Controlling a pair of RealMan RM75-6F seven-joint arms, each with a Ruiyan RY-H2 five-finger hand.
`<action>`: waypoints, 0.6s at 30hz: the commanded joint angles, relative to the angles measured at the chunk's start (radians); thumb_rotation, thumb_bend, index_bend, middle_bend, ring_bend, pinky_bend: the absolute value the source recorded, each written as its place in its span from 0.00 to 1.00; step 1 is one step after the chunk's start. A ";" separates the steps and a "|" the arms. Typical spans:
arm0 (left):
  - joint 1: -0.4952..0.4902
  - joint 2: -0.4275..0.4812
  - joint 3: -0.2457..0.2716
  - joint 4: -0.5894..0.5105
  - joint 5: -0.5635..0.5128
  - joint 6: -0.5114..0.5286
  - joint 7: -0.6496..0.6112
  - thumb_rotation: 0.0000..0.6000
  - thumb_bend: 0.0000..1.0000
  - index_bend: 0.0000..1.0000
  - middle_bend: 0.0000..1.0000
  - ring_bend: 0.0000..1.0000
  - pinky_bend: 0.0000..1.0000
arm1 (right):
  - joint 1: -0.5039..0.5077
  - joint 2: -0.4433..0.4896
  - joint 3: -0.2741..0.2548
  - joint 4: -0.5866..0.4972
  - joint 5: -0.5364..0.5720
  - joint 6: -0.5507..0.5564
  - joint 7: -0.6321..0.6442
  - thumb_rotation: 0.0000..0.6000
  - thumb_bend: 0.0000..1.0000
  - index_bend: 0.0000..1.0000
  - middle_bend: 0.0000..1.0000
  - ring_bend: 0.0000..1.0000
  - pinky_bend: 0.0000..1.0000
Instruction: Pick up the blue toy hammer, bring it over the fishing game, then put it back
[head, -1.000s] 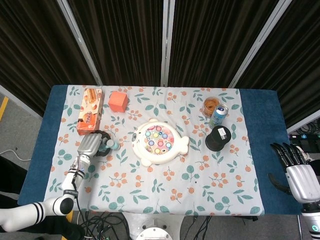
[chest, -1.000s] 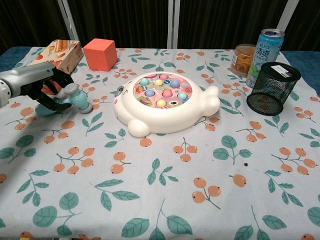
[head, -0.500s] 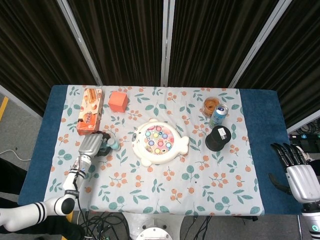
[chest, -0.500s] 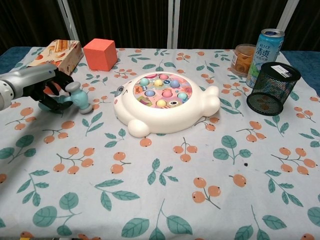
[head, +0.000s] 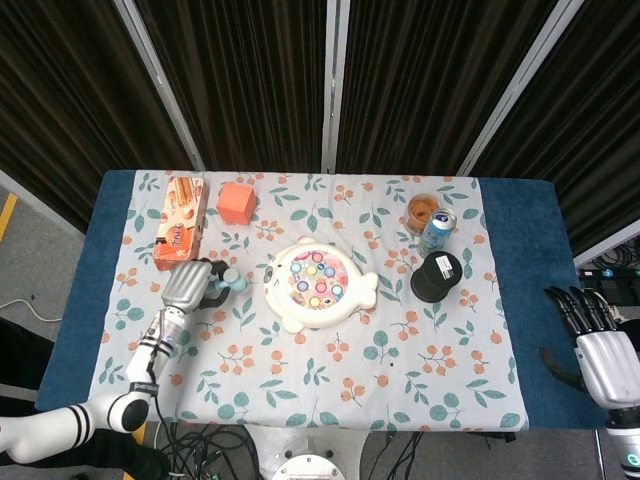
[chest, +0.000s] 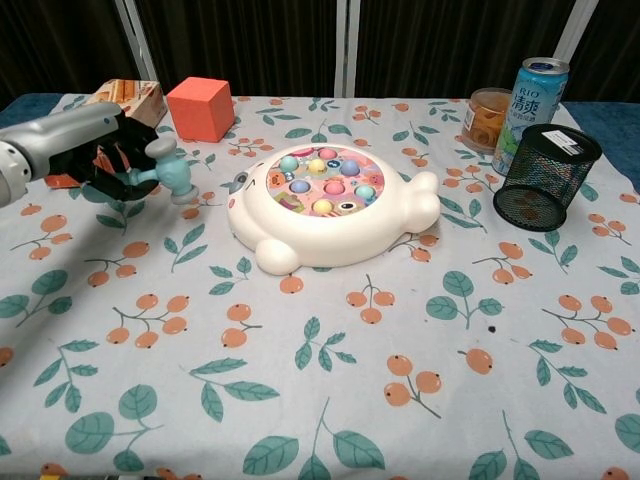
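Hammer is now lifted from the table

The left hand (chest: 95, 150) grips the blue toy hammer (chest: 168, 174) by its handle and has raised it since a second ago; its head sticks out toward the fishing game (chest: 325, 203), not yet over it. The right hand (head: 603, 345) rests far away, fingers apart, holding nothing

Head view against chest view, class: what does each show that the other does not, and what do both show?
Only the head view shows the right hand, open at the table's blue edge. Only the chest view shows the toy hammer clearly lifted off the cloth, its head towards the fishing game. Both show the left hand holding the hammer, the orange cube, the can and the mesh cup.
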 joint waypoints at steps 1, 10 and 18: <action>-0.033 0.001 -0.006 0.013 0.109 0.047 -0.023 1.00 0.49 0.62 0.58 0.46 0.45 | -0.007 0.003 -0.003 -0.002 -0.005 0.010 -0.004 1.00 0.26 0.00 0.10 0.00 0.00; -0.179 -0.026 -0.062 0.060 0.175 -0.028 0.027 1.00 0.51 0.64 0.63 0.51 0.51 | -0.016 0.004 -0.007 -0.002 -0.025 0.031 -0.002 1.00 0.26 0.00 0.11 0.00 0.00; -0.279 -0.081 -0.076 0.145 0.146 -0.113 0.123 1.00 0.52 0.64 0.63 0.51 0.54 | -0.016 0.006 -0.007 0.000 -0.019 0.026 0.003 1.00 0.26 0.00 0.11 0.00 0.00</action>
